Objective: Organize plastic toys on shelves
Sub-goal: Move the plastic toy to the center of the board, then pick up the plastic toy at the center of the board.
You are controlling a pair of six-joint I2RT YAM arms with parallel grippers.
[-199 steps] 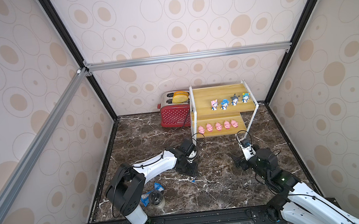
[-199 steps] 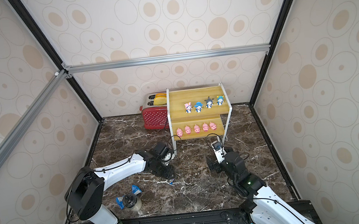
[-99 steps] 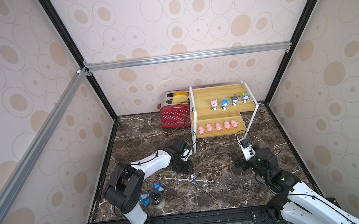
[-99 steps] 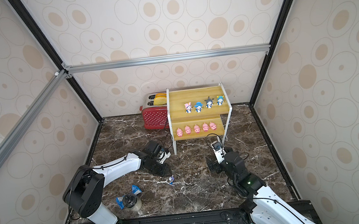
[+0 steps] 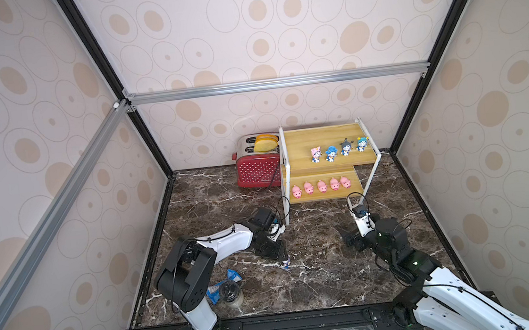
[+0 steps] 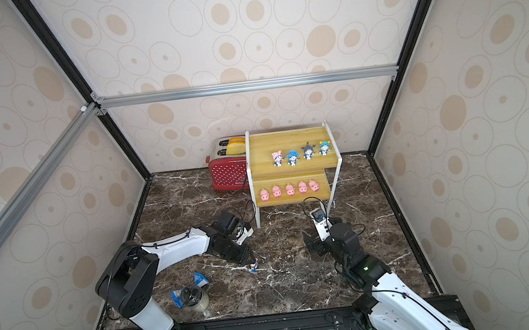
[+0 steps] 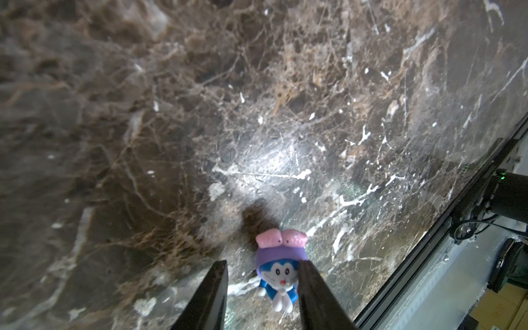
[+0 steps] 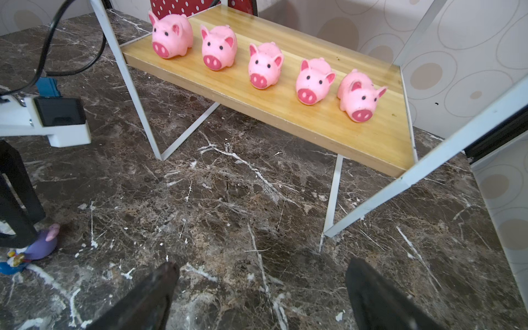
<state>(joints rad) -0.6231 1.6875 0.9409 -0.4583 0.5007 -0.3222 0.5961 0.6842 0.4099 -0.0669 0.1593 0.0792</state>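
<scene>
Left wrist view shows the left gripper (image 7: 261, 263) partly open around the purple-hatted cat figurine (image 7: 278, 271) on the marble table (image 7: 171, 114), one finger (image 7: 311, 285) right by its head and the other a bit apart. If the fingers shut crooked, I think the figurine could slip out or tip over. The right gripper (image 8: 262, 264) is wide open with nothing in it, near the shelves (image 8: 285, 114).

We're up high in both top views, looking steeply down over the whole counter (image 5: 319, 284). Our left wrist view hugs the marble, tight on a purple-hatted figurine (image 7: 281, 268). Our right wrist view sits low, facing the shelves (image 8: 383, 134), and it catches that figurine too.
</scene>
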